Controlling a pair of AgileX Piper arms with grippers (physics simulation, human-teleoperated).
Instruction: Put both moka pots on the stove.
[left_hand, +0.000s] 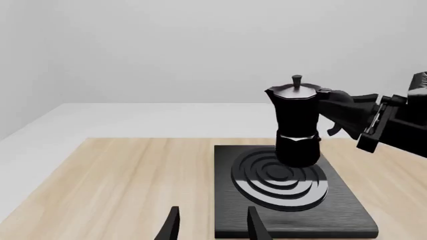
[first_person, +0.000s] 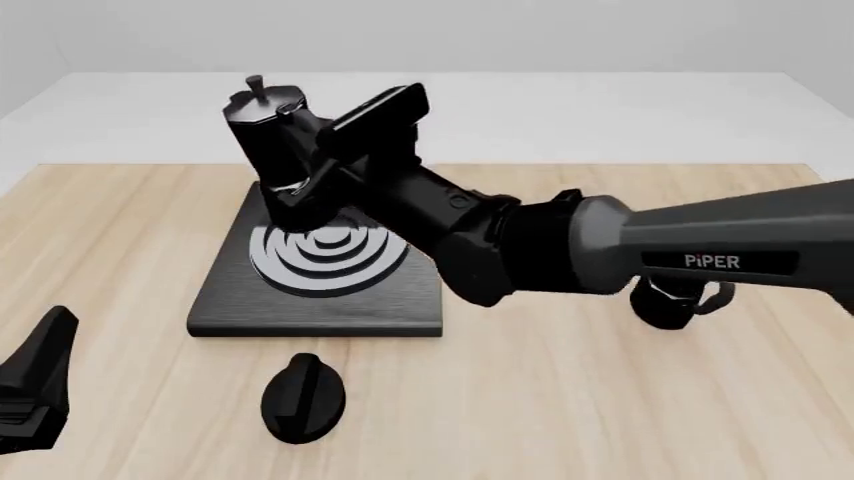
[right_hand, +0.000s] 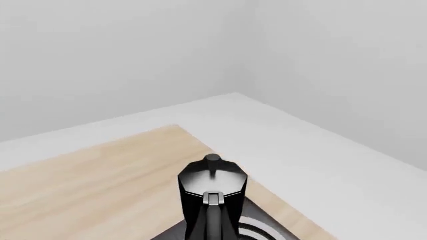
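While the wooden table (first_person: 641, 400) lies broad beneath it all, the one stove (first_person: 227, 300) sits toward its left. The right gripper (first_person: 300, 135) is clenched on the handle of a single moka pot (first_person: 267, 140), which stands over the far edge of the burner rings (first_person: 327, 255), resting or just above, I can't tell. I judge this the placing step; next comes letting go cleanly. Two pots are in sight. One black knob (first_person: 303, 397) lies nearby. The left gripper (left_hand: 212, 225) is spread and holds nothing.

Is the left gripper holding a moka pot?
No, the left gripper is open and empty, beside the stove.
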